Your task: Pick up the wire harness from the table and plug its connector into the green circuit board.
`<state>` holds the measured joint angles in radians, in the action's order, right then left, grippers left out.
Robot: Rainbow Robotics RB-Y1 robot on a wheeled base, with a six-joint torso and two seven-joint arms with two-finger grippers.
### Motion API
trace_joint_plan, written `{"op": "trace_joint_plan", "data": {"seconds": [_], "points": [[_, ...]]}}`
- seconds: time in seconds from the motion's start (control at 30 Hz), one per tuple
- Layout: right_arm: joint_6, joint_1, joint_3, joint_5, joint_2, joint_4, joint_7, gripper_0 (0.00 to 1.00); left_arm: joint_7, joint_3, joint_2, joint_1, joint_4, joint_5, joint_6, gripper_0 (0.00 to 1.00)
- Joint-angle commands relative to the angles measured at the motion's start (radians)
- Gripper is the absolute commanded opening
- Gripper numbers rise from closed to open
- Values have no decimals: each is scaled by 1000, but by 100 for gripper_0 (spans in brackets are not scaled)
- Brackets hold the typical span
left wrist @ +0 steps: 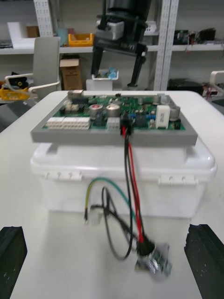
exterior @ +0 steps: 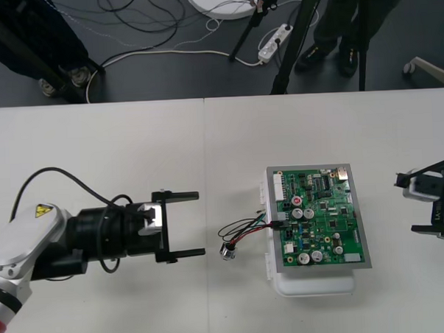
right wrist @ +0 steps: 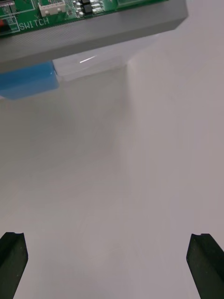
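Note:
The green circuit board (exterior: 320, 217) rests on its white base (exterior: 315, 284) right of the table's middle. The harness's black plug (left wrist: 125, 126) sits in the board's left edge. From it, red and black wires (left wrist: 133, 187) hang down to the round metal socket (left wrist: 154, 264), which lies on the table (exterior: 229, 251). My left gripper (exterior: 184, 226) is open, a short way left of the socket, holding nothing; its fingertips (left wrist: 11, 257) stop short of the socket. My right gripper (exterior: 419, 203) stands open right of the board, with wide-apart fingers (right wrist: 205, 261).
A blue part (right wrist: 28, 81) shows under the board's edge beside the white base (right wrist: 93, 60). The right gripper (left wrist: 119, 42) rises beyond the board's right side. A loose green wire (left wrist: 112, 191) loops in front of the base. Bare table surrounds the board.

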<state>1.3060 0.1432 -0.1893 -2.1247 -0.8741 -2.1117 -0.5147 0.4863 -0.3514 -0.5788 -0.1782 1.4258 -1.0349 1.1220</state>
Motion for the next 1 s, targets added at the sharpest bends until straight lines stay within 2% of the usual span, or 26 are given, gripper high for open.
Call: {"op": "trace_joint_plan", "data": {"seconds": [0.03,0.33,0.57,0.8,1.0], "points": [[-8,65,-131,77,-45,-4,51,100,-127,152,-93,79,73,-45,139,100],[-10,85,-223,296,-114,52,61,100,-285,339,-187,172,165,-94,254,100],[-54,85,-262,672,-187,174,159,100,-420,459,-280,263,297,-91,285,100],[-47,85,-263,965,-281,259,331,100,-520,557,-372,283,324,-45,377,100],[6,85,-263,1103,-318,306,430,100,-532,577,-449,284,324,22,415,100]]}}
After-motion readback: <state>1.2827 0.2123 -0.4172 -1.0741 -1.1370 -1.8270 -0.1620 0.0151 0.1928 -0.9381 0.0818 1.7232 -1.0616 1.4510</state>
